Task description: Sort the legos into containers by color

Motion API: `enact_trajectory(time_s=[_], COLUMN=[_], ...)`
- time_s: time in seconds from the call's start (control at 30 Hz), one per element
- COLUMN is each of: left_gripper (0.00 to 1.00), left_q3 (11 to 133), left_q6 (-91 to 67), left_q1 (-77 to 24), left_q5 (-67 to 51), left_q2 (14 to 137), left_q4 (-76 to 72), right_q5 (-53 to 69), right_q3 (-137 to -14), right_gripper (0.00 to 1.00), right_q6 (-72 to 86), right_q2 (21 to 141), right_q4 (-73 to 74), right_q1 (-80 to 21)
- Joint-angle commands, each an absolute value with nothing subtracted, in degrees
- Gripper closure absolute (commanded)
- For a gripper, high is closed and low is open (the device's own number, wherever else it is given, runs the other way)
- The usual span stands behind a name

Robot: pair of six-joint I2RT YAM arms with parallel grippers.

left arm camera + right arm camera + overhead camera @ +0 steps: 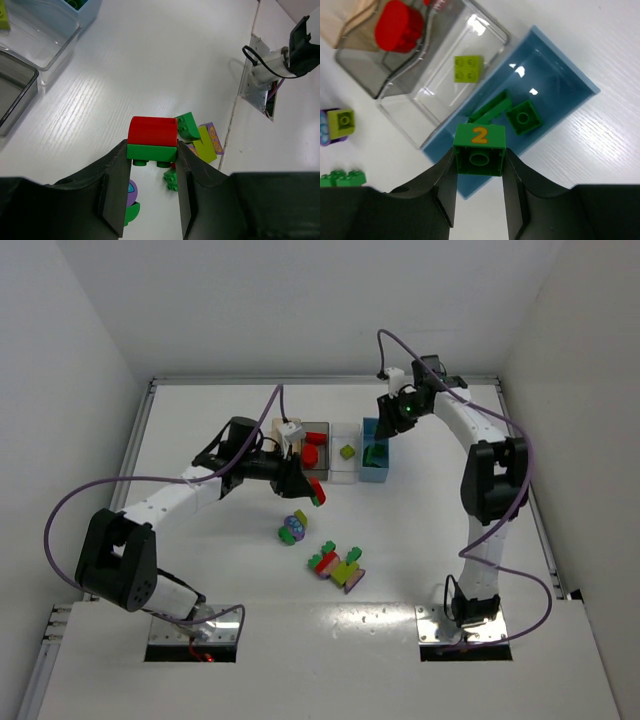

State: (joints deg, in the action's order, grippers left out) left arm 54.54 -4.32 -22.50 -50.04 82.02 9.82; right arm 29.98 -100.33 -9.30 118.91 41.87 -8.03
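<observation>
Standing around me are plain white walls [300,300], closing in a white table [200,420] with a faint grain. My two arms reach over it from the near edge.

Four narrow bins sit side by side toward the far edge. I cannot see what the tan bin [347,22] holds. The dark grey bin [360,70] holds at least two red pieces [397,25]. The clear bin [435,95] holds one lime brick [468,68], and the blue bin [570,80] holds two dark green bricks [524,117].

Two groups of legos lie loose on the table nearer to me. One is a mixed heap [338,565] of green, red, lime and purple pieces. The other is a smaller purple-and-lime cluster [292,528] just beyond it.

My left claw [151,150] is clamped on one joined pair [152,131], a red piece seated on a green one. The fingers [117,195] press its two sides. It hangs above the table between the bins and the loose legos.

My right claw [480,157] is clamped on one green brick marked with an orange 2 [480,145], held over one end of the blue bin.
</observation>
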Motion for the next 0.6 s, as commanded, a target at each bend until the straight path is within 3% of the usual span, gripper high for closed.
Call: enact_trajectory(time_s=[0.0,0.23,0.4,0.57], left_gripper=[0.80,0.80,0.80,0.80], left_q3=[56.51,57.04,57.04,56.52], left_q6=[-3.16,-2.64,-2.64,-1.41], left_q1=[-21.88,-21.88,-21.88,-21.88], left_q5=[-49.66,-49.13,-49.13,-54.48], left_q2=[79.89,80.94,80.95,80.95], left_q4=[9.05,9.05,9.05,9.05], right_q5=[24.62,25.14,29.34,57.09], right_q3=[-101.60,-101.60,-100.99,-98.70], right_gripper=[0.78,0.45,0.42,0.42], right_q6=[-7.03,-7.56,-8.88,-17.91], right_q2=[120.67,121.82,120.33,114.88], right_q4=[39.55,40.08,40.08,43.05], right_q1=[-8.35,-8.88,-8.88,-6.77])
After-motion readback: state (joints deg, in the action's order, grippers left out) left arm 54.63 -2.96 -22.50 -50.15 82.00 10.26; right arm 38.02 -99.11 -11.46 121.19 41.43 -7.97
